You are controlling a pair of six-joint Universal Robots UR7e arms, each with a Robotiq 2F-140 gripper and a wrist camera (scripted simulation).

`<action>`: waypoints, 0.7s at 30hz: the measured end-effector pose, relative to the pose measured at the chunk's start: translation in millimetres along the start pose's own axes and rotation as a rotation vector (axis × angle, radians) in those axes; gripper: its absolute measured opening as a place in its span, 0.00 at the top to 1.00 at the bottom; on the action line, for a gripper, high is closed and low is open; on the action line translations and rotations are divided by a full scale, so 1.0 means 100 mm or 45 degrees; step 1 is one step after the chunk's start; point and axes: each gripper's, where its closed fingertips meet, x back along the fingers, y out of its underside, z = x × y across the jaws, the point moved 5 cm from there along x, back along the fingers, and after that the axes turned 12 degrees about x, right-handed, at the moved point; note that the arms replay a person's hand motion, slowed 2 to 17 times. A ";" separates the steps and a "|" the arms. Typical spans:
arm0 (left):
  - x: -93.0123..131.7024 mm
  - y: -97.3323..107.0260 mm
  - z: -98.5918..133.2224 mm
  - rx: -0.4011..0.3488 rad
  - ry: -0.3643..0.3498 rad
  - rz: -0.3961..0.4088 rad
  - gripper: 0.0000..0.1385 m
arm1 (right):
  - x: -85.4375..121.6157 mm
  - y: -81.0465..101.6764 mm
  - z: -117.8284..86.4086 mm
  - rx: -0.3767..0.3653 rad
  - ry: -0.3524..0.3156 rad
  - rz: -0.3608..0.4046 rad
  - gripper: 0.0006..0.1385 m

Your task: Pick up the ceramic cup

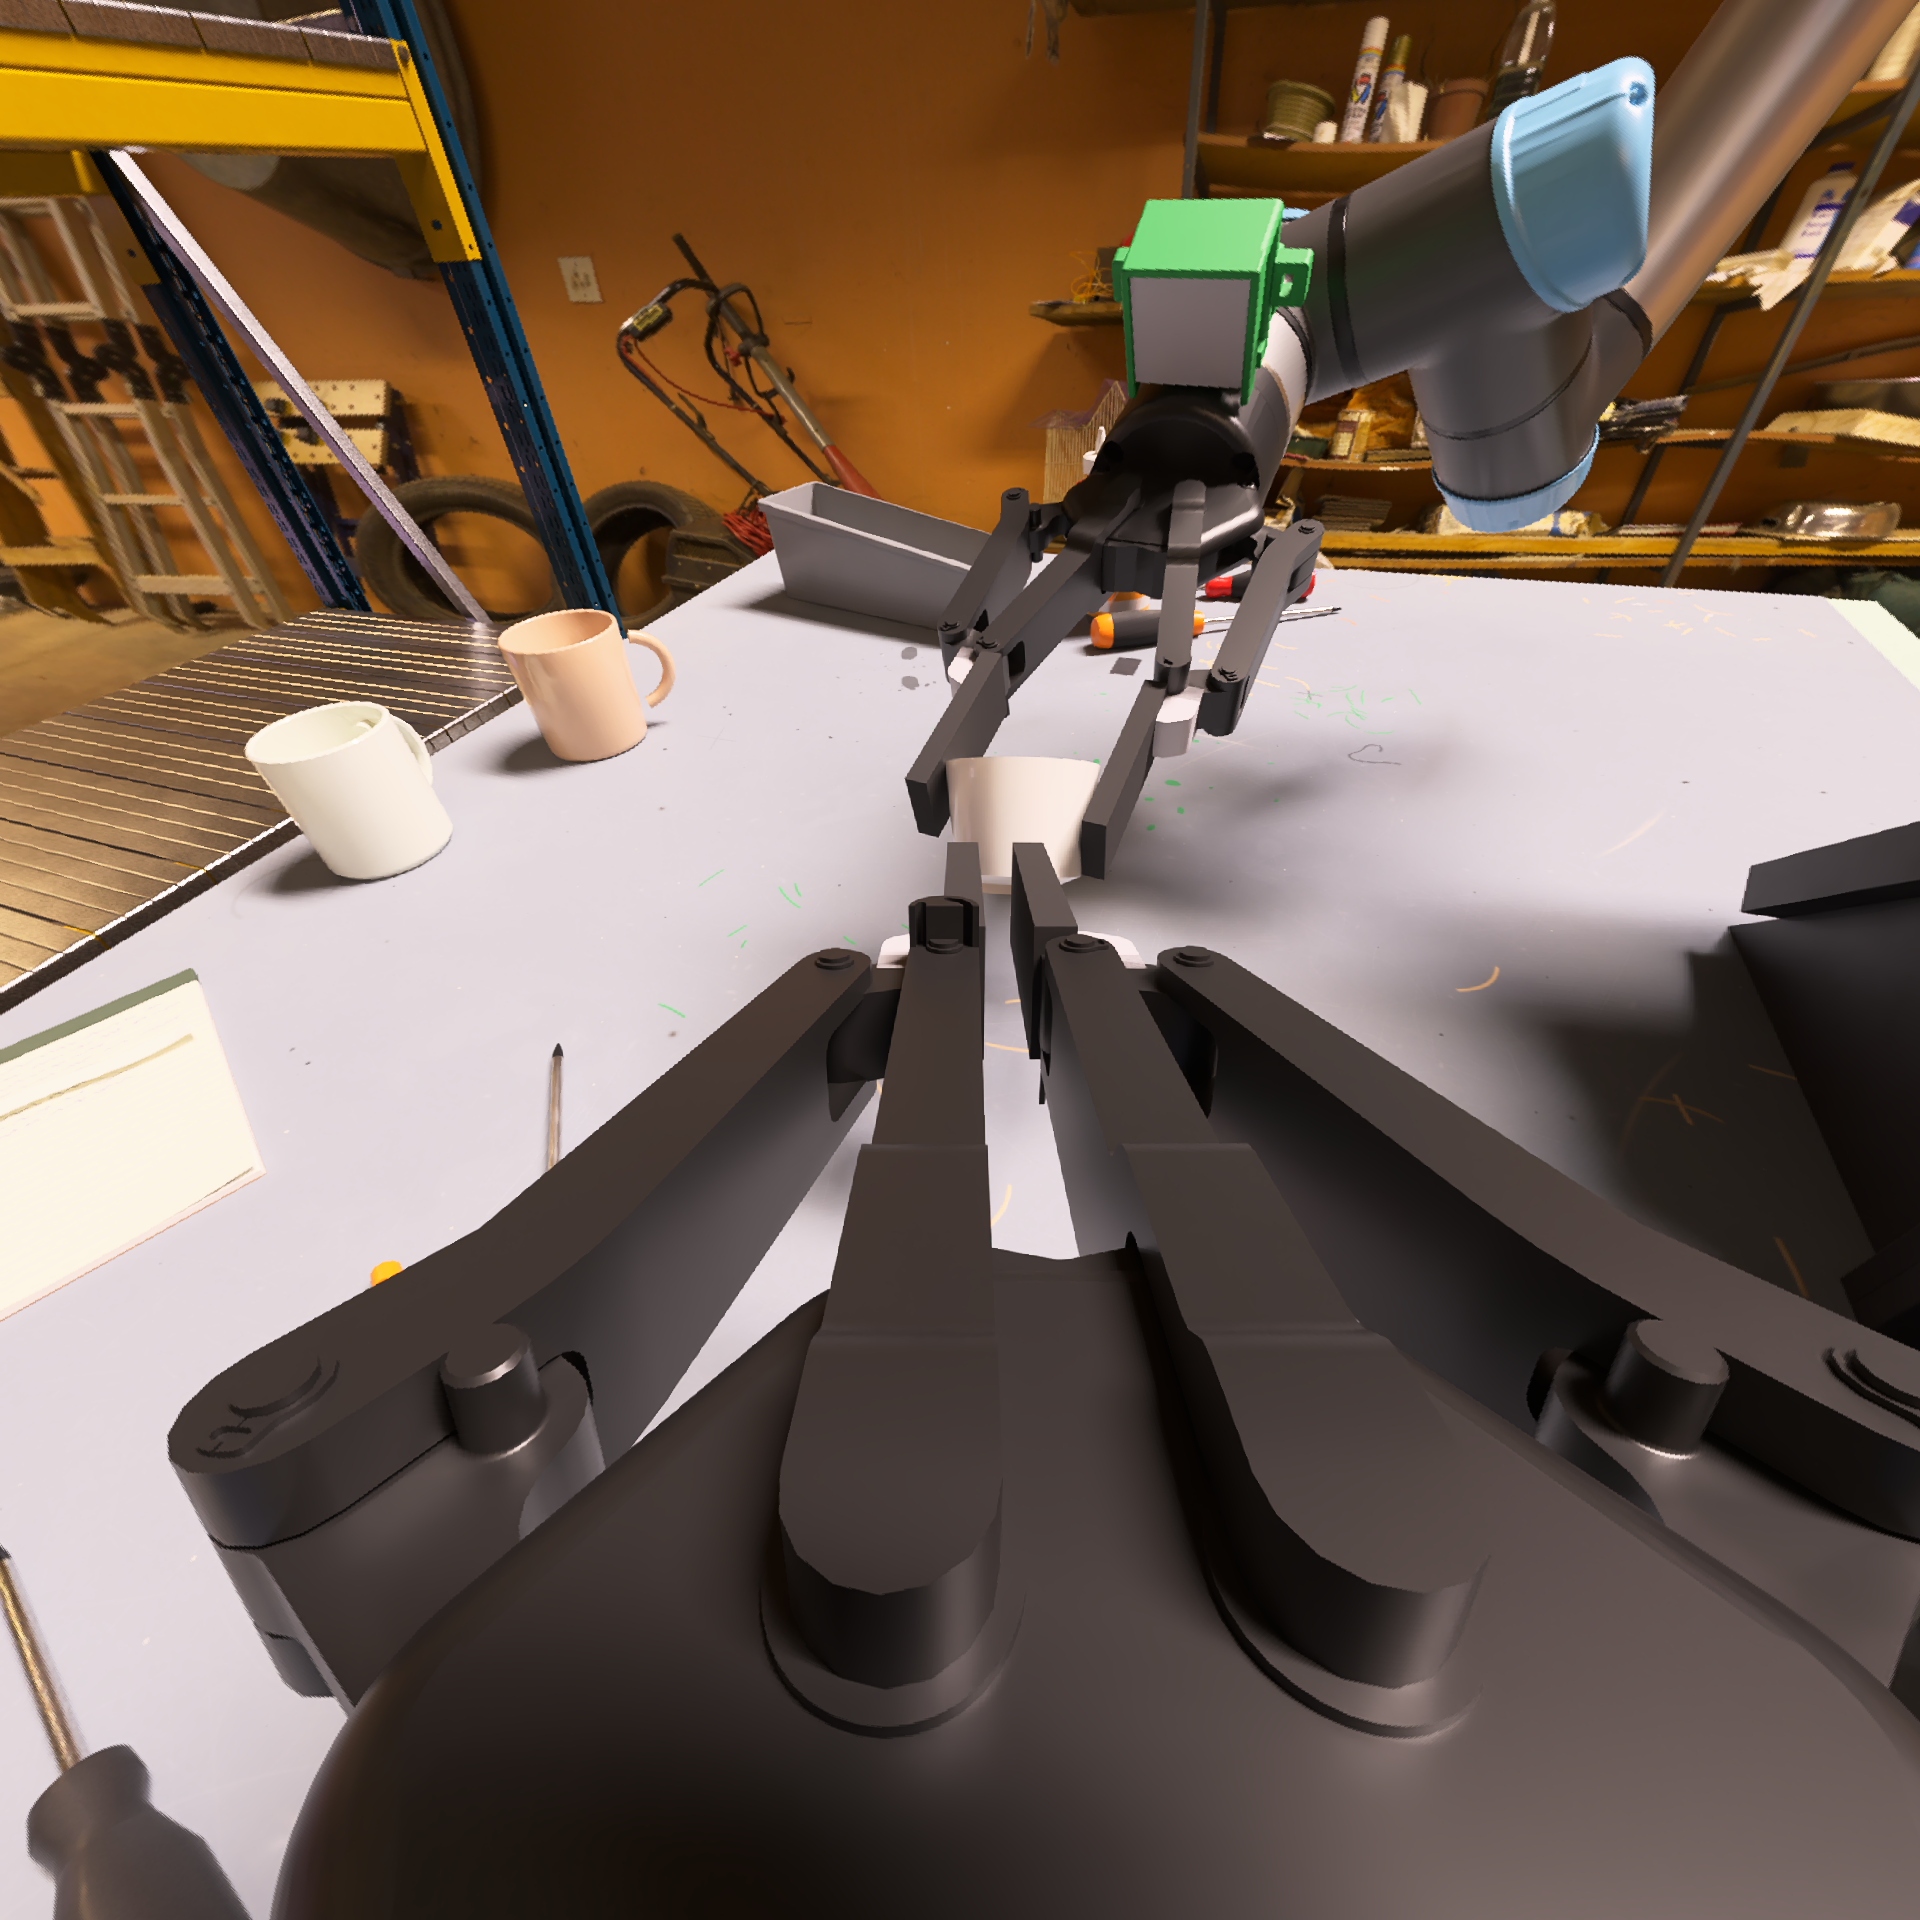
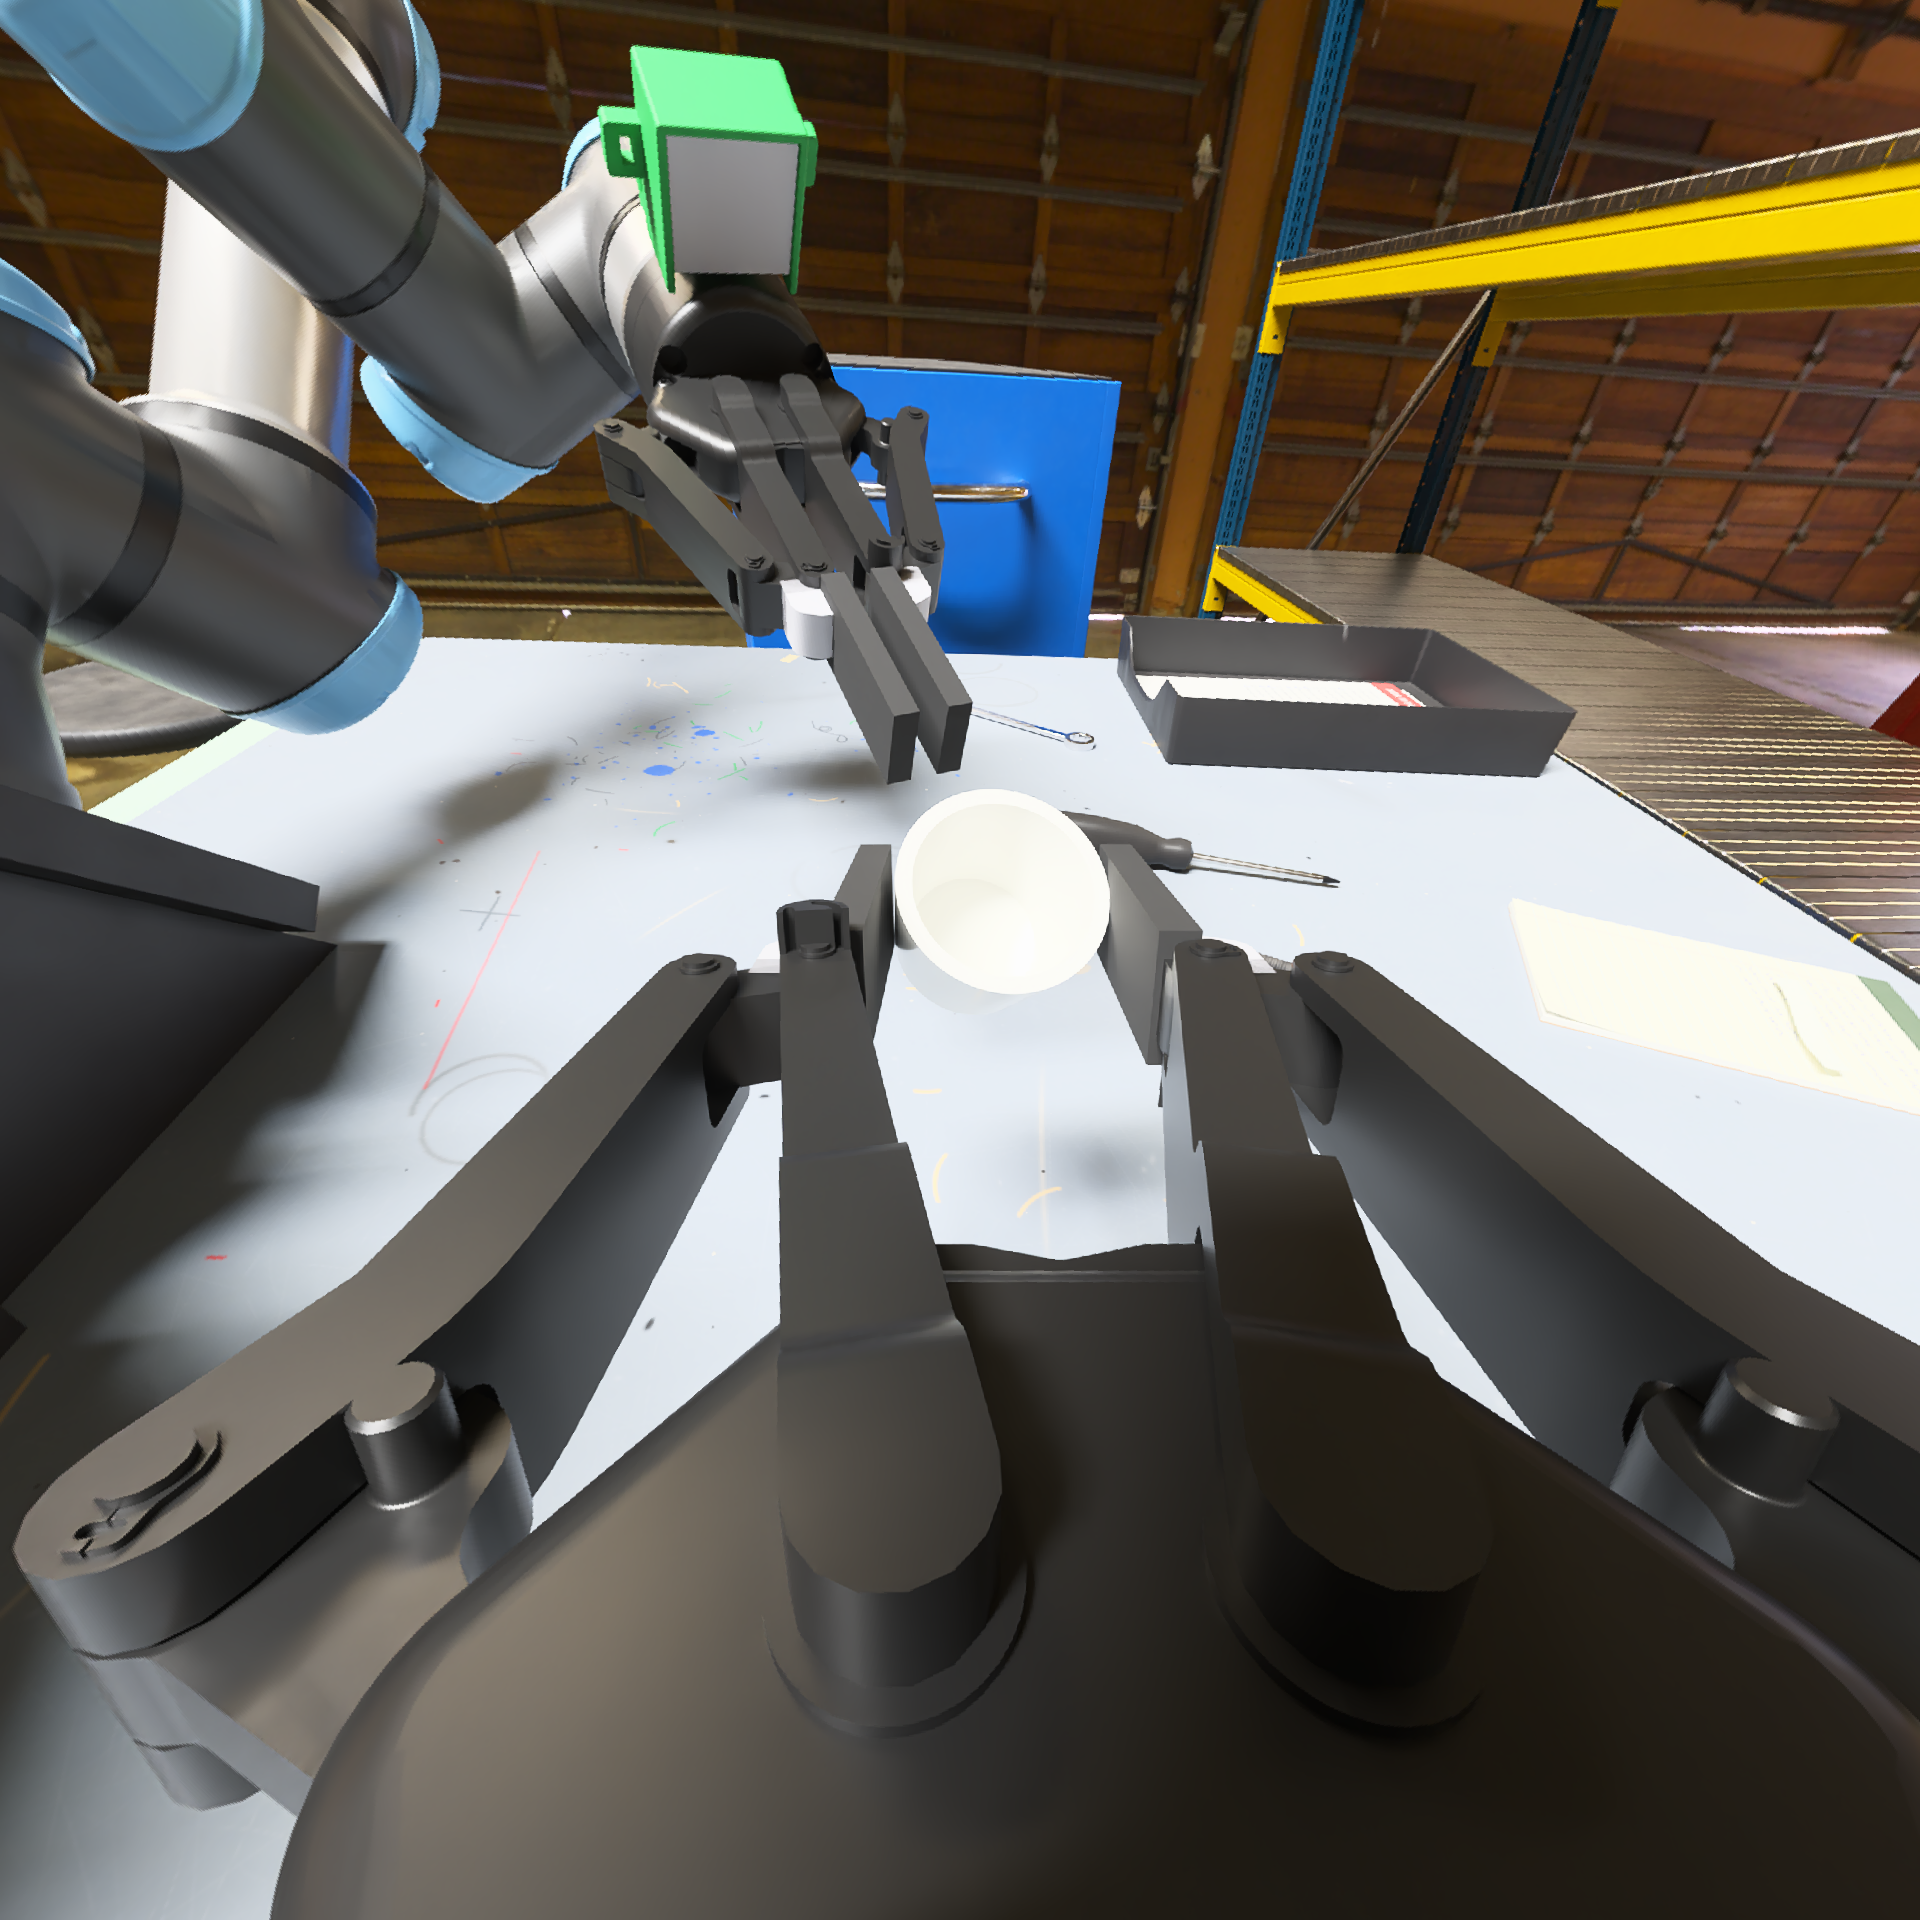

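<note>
The right tool (image 2: pixel 1000 914) has its fingers against both sides of the white handleless ceramic cup (image 2: pixel 997 896), which looks tilted and just clear of the tabletop (image 2: pixel 623 1039). To lift well, I judge it should rise straight and slowly, squeeze held steady. Beyond, the left tool (image 2: pixel 925 753) hangs with fingers together, empty.

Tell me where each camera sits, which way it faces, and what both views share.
Left wrist view: sits on the left claw, looking along its near-shut fingers across the table toward the right claw and shelves.
Right wrist view: sits on the right claw, looking along its fingers at the cup between them, left claw beyond.
Shared: cup, both claws, table.
</note>
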 end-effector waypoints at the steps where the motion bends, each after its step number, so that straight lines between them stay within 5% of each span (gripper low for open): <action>1: 0.00 0.00 0.00 -0.002 -0.004 0.001 0.94 | 0.00 0.00 0.01 0.000 -0.001 0.002 0.62; 21: -0.05 0.00 -0.04 0.007 -0.037 0.017 0.94 | 0.02 0.00 0.10 0.009 -0.034 -0.023 0.62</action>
